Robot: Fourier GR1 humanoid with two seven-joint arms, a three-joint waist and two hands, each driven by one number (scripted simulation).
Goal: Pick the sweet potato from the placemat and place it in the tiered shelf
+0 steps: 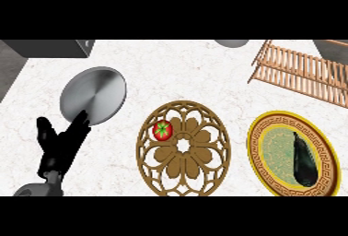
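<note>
White marble counter [183, 69] fills the head view, with a darker strip running past its left edge. At the upper left corner stands a grey box [51, 48], and a grey rounded object [232, 43] is cut off by the top edge near the middle.

Only 1 hand shows. The left hand [61, 145] comes up from the lower left on its grey forearm [31, 190], resting with its black fingers [80, 122] straight and pointing up, slightly spread, the thumb set apart to the left. It holds nothing. The fingertips reach the lower edge of a round steel plate [95, 92] that lies on the counter above the hand; I cannot tell whether they touch it.

In the middle lies a round brown lattice mat [165, 156] with a flower pattern, and a red tomato [162, 130] with a green top sits on its upper left part.

Just to the right lies the round placemat [255, 152], gold-rimmed with a key pattern and a pale green centre, partly cut off by the lower edge. The sweet potato [304, 159], dark and elongated, lies on the right half of this placemat, running roughly top to bottom, well apart from the hand.

At the upper right, the wooden slatted tiered shelf [302, 69] stands on the counter above the placemat, and its visible slats carry nothing.
</note>
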